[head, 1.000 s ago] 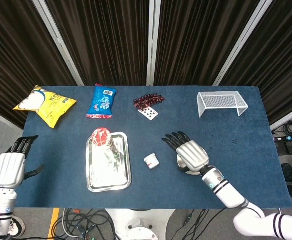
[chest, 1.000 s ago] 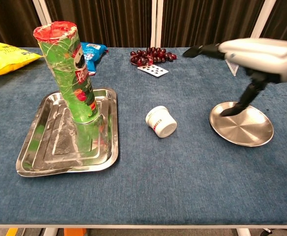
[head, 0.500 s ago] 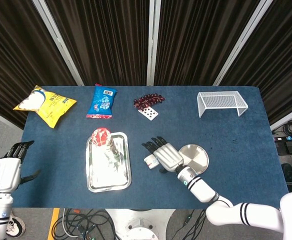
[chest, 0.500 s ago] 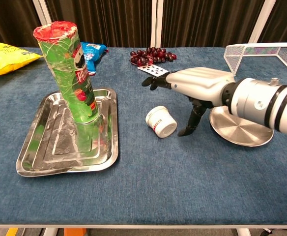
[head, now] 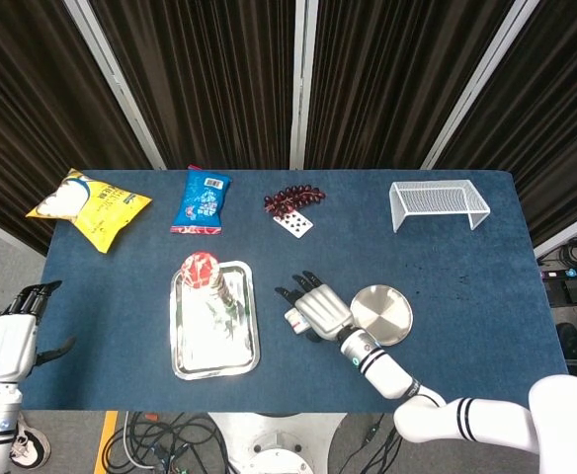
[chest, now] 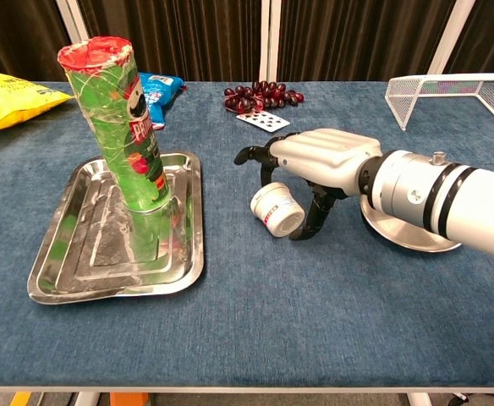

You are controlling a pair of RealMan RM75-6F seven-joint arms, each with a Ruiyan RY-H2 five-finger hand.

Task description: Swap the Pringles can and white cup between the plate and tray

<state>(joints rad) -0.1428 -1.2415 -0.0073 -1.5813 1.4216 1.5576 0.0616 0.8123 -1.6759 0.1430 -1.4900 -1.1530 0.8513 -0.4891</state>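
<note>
Steel tray point(chest: 61, 275) at nine o'clock carries the can point(chest: 120, 127), upright. My left hand point(head: 7, 341) hangs off the counter's point(chest: 255, 321) edge at eight, fingers loosely spread, holding nothing. The cup point(chest: 277, 209) lies on its side on the counter, between tray and plate point(chest: 408, 237), which sits at three. My right hand point(chest: 310, 161) arches over the cup, fingers curling round it, thumb just beside it; I cannot tell if contact is made. A tipped cup rolls easily, so closing unevenly could squirt it toward the tray. Half a second ago this hand was more open and further from the cup.
</note>
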